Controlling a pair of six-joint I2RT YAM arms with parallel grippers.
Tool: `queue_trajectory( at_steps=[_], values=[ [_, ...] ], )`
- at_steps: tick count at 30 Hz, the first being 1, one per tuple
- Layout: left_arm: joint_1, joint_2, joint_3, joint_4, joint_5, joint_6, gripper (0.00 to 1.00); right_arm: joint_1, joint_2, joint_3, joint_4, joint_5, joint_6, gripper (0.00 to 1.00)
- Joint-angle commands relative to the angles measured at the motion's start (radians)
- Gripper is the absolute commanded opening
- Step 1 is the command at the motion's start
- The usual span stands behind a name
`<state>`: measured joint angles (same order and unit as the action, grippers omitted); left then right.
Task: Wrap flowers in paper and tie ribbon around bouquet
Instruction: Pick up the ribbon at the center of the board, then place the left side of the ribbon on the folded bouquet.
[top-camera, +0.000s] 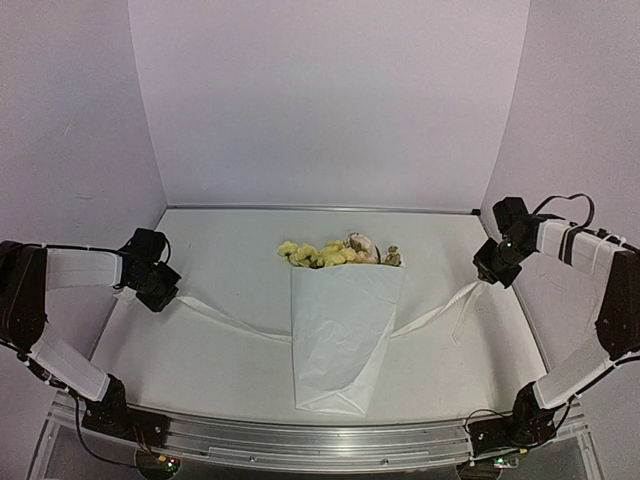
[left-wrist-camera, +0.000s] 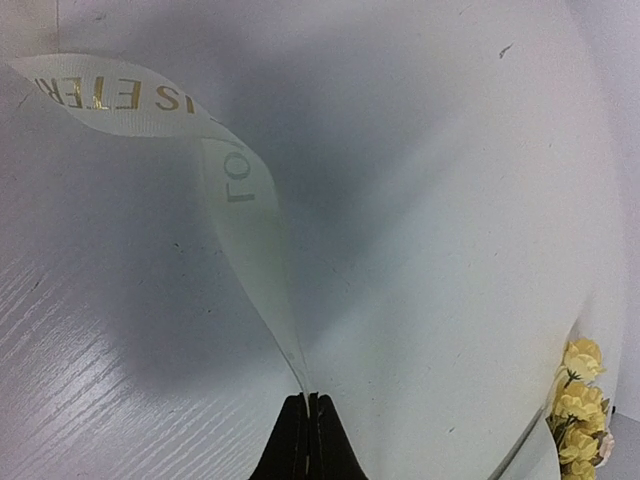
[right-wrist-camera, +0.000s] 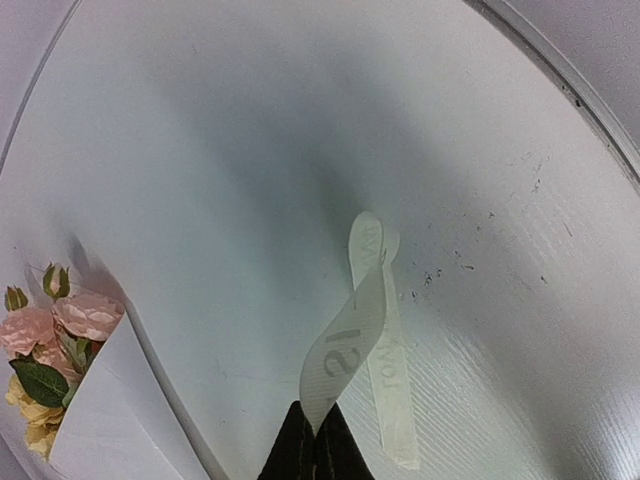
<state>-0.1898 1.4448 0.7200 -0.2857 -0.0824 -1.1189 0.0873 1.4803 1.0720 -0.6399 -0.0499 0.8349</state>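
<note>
Cream ribbon (top-camera: 235, 322) pinched at both ends, bouquet (top-camera: 340, 340) lying between.
The left tool (top-camera: 165, 297) is closed tight on one ribbon end, gold lettering showing. To its right, midway between the tools, a tapered white paper (top-camera: 335, 370) cone lies on the surface (top-camera: 230, 250), with yellow and pink flowers (top-camera: 335, 252) at its far end. The right tool (top-camera: 487, 278) is clamped on the other end.
</note>
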Motion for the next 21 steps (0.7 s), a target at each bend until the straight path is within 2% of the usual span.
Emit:
queue_trajectory(
  at_steps=[1, 4, 7, 10, 12, 13, 15, 18, 21],
  values=[
    [0.005, -0.008, 0.025, 0.046, 0.035, 0.038, 0.00, -0.015, 0.000, 0.035, -0.004, -0.011, -0.024, 0.00],
    [0.003, -0.036, 0.025, 0.074, 0.032, 0.068, 0.00, -0.013, -0.004, 0.016, -0.002, -0.065, -0.018, 0.00],
    [-0.016, -0.056, 0.064, 0.153, 0.075, 0.160, 0.00, -0.011, -0.013, -0.010, 0.000, -0.115, -0.005, 0.00],
    [-0.126, -0.036, 0.171, 0.231, 0.133, 0.309, 0.00, -0.005, -0.018, -0.032, 0.005, -0.150, 0.008, 0.00],
    [-0.251, 0.007, 0.266, 0.263, 0.158, 0.468, 0.00, 0.010, -0.018, -0.040, 0.005, -0.158, 0.003, 0.00],
    [-0.338, 0.041, 0.331, 0.265, 0.173, 0.526, 0.00, 0.014, -0.016, -0.043, 0.005, -0.159, 0.003, 0.00],
    [-0.536, 0.121, 0.459, 0.241, 0.193, 0.733, 0.00, 0.024, -0.007, -0.046, 0.005, -0.169, 0.005, 0.00],
    [-0.772, 0.250, 0.620, 0.126, 0.186, 1.014, 0.00, 0.041, 0.011, -0.044, 0.005, -0.182, 0.006, 0.00],
    [-0.951, 0.430, 0.737, -0.010, 0.139, 1.173, 0.00, 0.055, 0.032, -0.033, 0.002, -0.198, -0.001, 0.00]
  ],
)
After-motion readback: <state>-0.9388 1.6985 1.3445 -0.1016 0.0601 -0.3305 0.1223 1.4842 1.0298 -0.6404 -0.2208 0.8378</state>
